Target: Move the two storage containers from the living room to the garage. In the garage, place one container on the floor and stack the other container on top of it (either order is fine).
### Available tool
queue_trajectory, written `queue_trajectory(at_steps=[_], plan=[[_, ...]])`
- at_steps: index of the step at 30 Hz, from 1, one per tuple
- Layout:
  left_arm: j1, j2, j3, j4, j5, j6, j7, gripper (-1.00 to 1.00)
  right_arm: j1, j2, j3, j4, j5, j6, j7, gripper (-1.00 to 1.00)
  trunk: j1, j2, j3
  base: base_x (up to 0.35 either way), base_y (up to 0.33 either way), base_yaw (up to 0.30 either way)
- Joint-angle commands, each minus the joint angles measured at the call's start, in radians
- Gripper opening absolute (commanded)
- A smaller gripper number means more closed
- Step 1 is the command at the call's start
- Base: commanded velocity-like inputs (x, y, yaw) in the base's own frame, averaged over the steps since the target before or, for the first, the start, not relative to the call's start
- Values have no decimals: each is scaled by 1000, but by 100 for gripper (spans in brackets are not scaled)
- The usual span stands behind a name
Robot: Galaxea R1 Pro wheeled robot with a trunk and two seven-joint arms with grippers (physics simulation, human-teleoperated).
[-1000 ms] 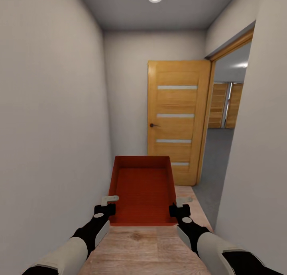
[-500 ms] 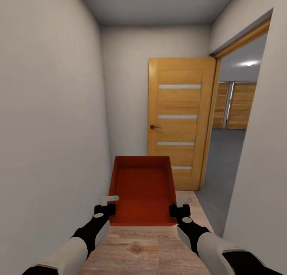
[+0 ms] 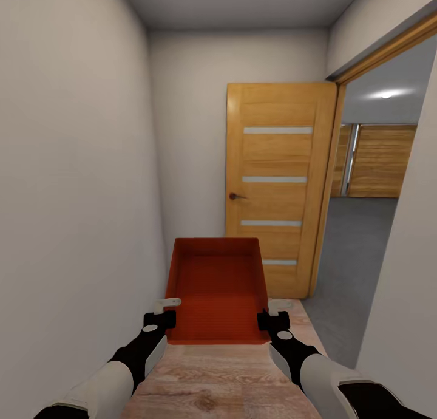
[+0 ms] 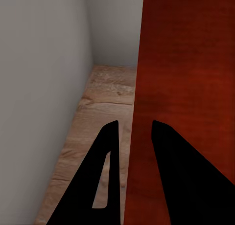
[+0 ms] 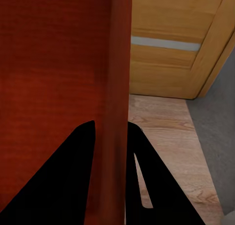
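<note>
A white wall (image 3: 73,182) runs along the left of a narrow hallway with a light wood plank floor (image 3: 224,376). The left gripper (image 3: 162,313) is clamped over the left wall of an orange-red storage container (image 3: 217,288), one finger inside and one outside; in the left wrist view the two dark fingers (image 4: 105,186) straddle that red wall. The container is held level above the plank floor, between both arms, open top up, its flat bottom visible. The right gripper (image 3: 273,314) is closed on the container's right wall in the same way, and the right wrist view shows its fingers (image 5: 81,156) either side of the rim. Beyond the container stands an open tan wooden door (image 3: 276,182) with pale horizontal strips. To its right a doorway opens onto a grey floor (image 3: 358,249) and wooden panelling (image 3: 379,161) at the far side.
</note>
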Motion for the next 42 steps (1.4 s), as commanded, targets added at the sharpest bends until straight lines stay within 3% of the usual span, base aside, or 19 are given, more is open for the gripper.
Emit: queue_trajectory(at_steps=[1,11,29,42], plan=[[-2,25,18,-4,-8,-73,20,-100,0,-9,-32,3,-3,-3,-8,-100,1,-1,-1,326,0,0],[-2,23,19,-5,-8,-73,21,-100,0,-7,-32,3,-3,-5,-8,-100,1,-1,-1,271,0,-163],[-2,20,19,-5,-8,-72,22,-100,-1,-9,-32,3,-3,-4,-8,-100,1,-1,-1,15,1,-283],[-2,21,19,-4,-8,-71,20,-100,-1,-9,-32,3,-3,-5,-8,-100,1,-1,-1,205,195,-285]])
